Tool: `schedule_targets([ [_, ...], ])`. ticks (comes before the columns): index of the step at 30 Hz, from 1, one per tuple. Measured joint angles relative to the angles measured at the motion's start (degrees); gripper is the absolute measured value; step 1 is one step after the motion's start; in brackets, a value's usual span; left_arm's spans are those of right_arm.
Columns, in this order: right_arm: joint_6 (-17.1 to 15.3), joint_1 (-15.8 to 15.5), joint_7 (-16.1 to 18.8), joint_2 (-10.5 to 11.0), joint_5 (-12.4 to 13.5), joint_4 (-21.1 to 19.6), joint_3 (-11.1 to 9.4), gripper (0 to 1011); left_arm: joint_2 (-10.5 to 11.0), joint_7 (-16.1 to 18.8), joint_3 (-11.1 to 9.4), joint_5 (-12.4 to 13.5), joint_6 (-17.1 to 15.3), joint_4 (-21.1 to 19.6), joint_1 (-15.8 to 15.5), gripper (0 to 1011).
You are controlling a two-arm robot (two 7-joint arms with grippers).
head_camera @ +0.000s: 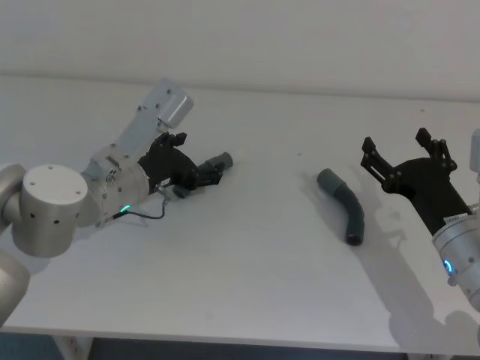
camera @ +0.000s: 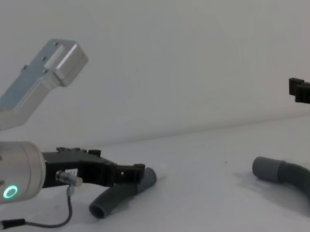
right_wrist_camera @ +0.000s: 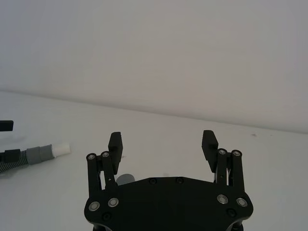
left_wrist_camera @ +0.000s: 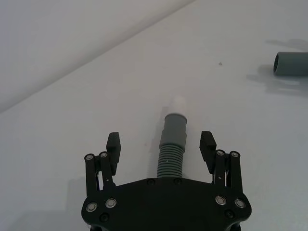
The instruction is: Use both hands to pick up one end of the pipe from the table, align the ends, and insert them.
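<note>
Two grey elbow pieces of the pipe lie on the white table (head_camera: 255, 270). My left gripper (head_camera: 199, 169) is down at the left piece (camera: 117, 196) and open. Its fingers (left_wrist_camera: 114, 144) stand on either side of the ribbed body, apart from it. That piece's collar end (left_wrist_camera: 174, 124) carries a white tip and points toward the right piece. The right piece (head_camera: 346, 206) lies with its sleeve end (head_camera: 328, 180) toward the left one. My right gripper (head_camera: 395, 140) hovers open just right of it with nothing between its fingers (right_wrist_camera: 115, 142).
The table's back edge meets a plain white wall (head_camera: 240, 37). A thin black cable (head_camera: 146, 216) hangs from the left wrist just over the table. Bare surface separates the two pieces, and the front edge (head_camera: 225, 337) is near.
</note>
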State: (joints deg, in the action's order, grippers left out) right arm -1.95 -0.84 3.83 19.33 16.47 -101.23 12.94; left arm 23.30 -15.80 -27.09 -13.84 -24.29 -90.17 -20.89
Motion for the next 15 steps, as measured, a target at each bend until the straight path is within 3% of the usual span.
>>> schedule_targets([
  [15,0.0,0.0,0.0,0.0,0.0,0.0,0.0,1000,-0.03,-2.4,-0.75,1.1,-1.38,2.56,-2.0,1001],
])
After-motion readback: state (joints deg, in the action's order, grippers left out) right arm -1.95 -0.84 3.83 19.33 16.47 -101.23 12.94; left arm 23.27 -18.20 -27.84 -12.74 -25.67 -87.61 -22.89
